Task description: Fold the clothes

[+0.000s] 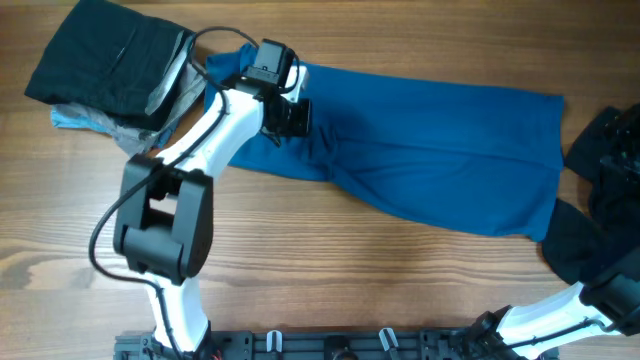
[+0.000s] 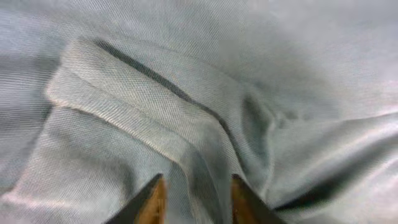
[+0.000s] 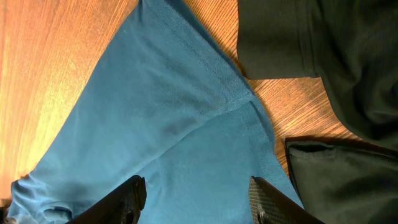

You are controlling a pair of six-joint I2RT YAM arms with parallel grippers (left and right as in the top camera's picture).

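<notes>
The royal-blue shirt [image 1: 430, 160] lies spread across the middle of the table, creased at its left end. My left gripper [image 1: 290, 117] points down onto that creased end. In the left wrist view the cloth [image 2: 186, 93] looks washed-out pale, and a raised fold runs between the parted fingertips of the left gripper [image 2: 198, 186], which do not squeeze it. My right gripper [image 3: 198, 193] hangs open above the shirt's [image 3: 161, 124] right part, with nothing between its fingers. Its arm [image 1: 560, 305] comes in at the bottom right.
A pile of a black garment [image 1: 110, 60] over grey [image 1: 170, 85] and light-blue [image 1: 80, 118] pieces sits at the far left corner. More black clothes [image 1: 610, 150] lie at the right edge, next to the shirt's end [image 3: 323, 37]. Bare wood [image 1: 350, 270] runs along the front.
</notes>
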